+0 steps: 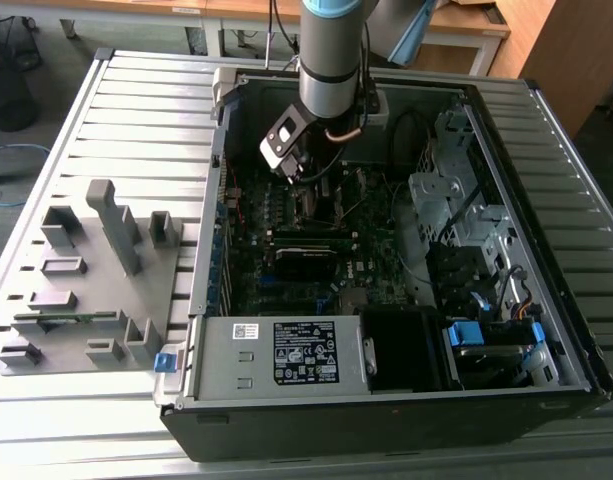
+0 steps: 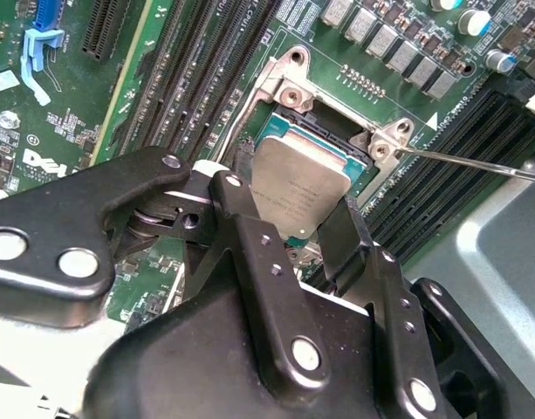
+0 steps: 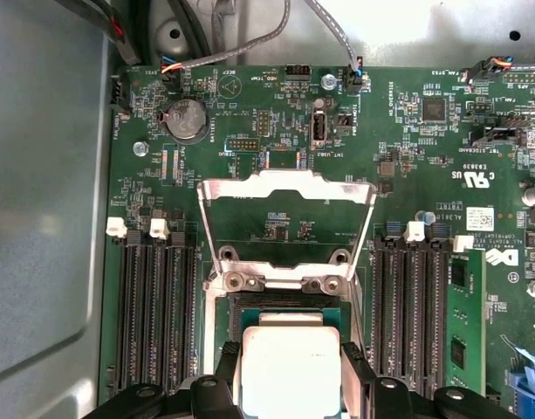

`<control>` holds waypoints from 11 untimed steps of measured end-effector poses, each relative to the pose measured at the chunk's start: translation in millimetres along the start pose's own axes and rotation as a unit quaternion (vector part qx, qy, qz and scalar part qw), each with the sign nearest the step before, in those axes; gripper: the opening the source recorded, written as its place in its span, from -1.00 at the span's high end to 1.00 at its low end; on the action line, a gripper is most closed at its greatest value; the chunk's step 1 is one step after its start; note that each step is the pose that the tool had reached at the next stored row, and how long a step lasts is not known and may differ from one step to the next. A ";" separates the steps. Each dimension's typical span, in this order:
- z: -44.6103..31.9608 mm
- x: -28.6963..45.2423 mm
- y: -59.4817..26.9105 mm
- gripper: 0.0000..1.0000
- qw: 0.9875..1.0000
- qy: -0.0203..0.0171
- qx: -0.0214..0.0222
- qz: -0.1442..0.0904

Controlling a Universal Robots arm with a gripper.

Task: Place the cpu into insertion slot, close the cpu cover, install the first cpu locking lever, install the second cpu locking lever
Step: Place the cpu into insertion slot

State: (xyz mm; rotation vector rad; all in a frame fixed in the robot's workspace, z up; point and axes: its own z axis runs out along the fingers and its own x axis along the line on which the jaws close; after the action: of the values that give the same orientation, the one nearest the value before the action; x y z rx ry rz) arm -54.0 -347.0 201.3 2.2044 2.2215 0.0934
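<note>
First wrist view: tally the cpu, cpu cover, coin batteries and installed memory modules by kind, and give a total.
cpu: 1
cpu cover: 1
coin battery: 1
installed memory module: 1
Total: 4

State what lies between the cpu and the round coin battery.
The open cpu cover, a silvery frame with green board showing through its window, lies between the cpu and the coin battery in the first wrist view.

Label (image 1: 306, 352) on power supply (image 1: 236, 378): print unreadable
</note>
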 end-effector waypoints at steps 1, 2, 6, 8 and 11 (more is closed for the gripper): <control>0.0 0.0 -0.2 -0.07 1.000 0.000 0.000 0.000; 0.1 0.1 -0.4 -0.07 1.000 0.000 -0.001 0.000; 0.5 0.0 -0.6 -0.07 1.000 0.000 -0.002 0.000; 1.0 0.0 -0.7 -0.07 1.000 0.000 -0.002 0.000; 1.7 0.7 -0.8 -0.07 1.000 0.000 -0.002 0.000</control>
State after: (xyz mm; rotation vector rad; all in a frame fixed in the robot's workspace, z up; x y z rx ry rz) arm -54.8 -346.2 199.6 2.2020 2.2190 0.0983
